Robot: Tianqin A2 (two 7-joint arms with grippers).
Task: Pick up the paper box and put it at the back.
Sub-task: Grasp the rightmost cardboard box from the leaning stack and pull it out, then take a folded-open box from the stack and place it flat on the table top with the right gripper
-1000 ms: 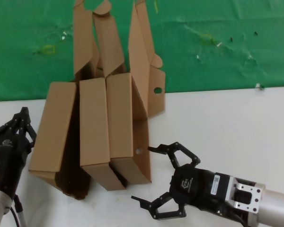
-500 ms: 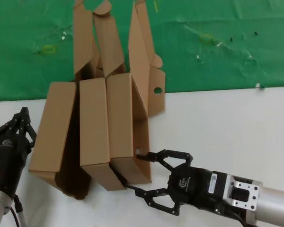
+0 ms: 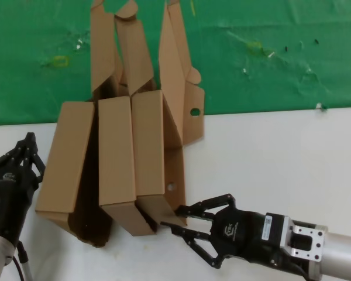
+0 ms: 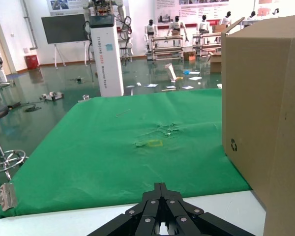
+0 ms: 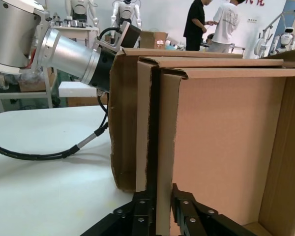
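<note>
Found the right gripper (image 3: 179, 220) low at the near edge of the work, closing around the near end wall of the paper box (image 3: 174, 167), one of its fingers (image 3: 194, 208) by the outer face and the other inside the open box. Saw the same from the right wrist: the right gripper (image 5: 162, 205) was closing around a thin cardboard edge of the paper box (image 5: 226, 147), with dark fingers (image 5: 140, 206) on either side of it and the open brown interior beyond. Noted a small round hole (image 3: 171, 187) in the side wall just above the fingers. Placed the paper box on its side on the white tabletop (image 3: 281, 158), rightmost in a row, touching the other cardboard boxes (image 3: 90, 164) on the robot's left of it, with its lid flaps (image 3: 184, 76) raised in front of the green cloth (image 3: 269, 58) at the back. Saw the far ends of the row reach the cloth's near edge. Found the left gripper (image 3: 24, 153) parked over the tabletop just beside the leftmost box, apart from it, fingers drawn together on nothing. Confirmed this from the left wrist: the left gripper (image 4: 160, 194) closed to a point, a cardboard box (image 4: 265, 123) nearby, the green cloth (image 4: 113, 147) ahead.
</note>
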